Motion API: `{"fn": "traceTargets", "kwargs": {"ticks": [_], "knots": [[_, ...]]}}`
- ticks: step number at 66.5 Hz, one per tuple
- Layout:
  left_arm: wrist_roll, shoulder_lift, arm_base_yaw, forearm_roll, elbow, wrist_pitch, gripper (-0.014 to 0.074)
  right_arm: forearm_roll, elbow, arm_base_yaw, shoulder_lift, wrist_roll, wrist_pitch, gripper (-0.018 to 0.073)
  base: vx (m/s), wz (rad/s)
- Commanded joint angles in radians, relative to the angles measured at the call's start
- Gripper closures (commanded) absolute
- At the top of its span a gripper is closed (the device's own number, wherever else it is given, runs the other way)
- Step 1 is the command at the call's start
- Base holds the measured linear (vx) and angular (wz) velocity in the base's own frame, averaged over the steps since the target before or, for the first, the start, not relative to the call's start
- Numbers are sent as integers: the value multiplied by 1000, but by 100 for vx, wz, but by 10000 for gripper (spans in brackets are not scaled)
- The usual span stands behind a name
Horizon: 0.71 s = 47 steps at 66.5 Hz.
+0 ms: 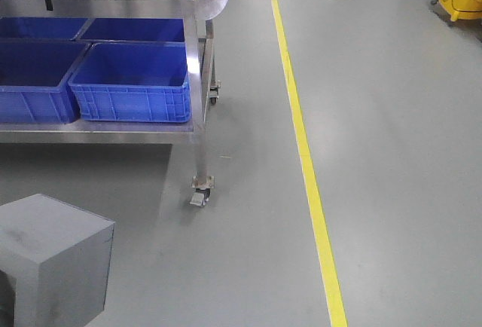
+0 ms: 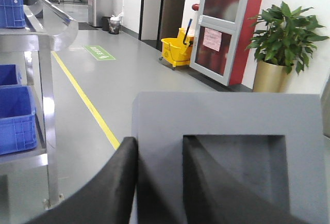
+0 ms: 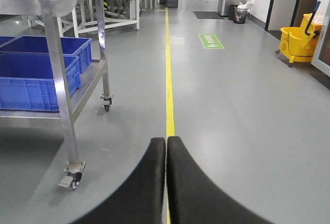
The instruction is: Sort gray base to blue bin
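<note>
- So: left gripper (image 2: 160,141) has its fingers (image 2: 113,182) clamped on one wall of the gray base (image 2: 227,115), one finger on the outer side, the other inside the square recess.
- Gray base shows at the front view's bottom-left corner, off the steel cart (image 1: 199,78), not in any crate.
- Blue bin (image 1: 132,105): cart's lower shelf, right end, front edge; other blue crates (image 1: 34,105) beside and behind it.
- Yellow floor line (image 1: 301,139) runs right of the cart.
- Right gripper (image 3: 166,140): fingers pressed together, nothing between them.

Left hand (image 2: 159,149) grips gray base (image 2: 227,113); right hand (image 3: 166,142) closed.
</note>
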Motion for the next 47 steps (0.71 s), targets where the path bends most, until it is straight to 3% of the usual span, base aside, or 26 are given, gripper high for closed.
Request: {"fn": "traceTargets", "kwargs": {"ticks": [1, 24, 47], "knots": [[-4, 5, -5, -3, -30, -110, 603, -9, 5, 3, -8, -7, -78, 564, 41, 4], [-4, 5, -5, -3, -30, -110, 603, -9, 5, 3, -8, -7, -77, 564, 37, 19], [-4, 5, -5, -3, -30, -110, 603, -9, 5, 3, -8, -7, -78, 564, 32, 81]]}}
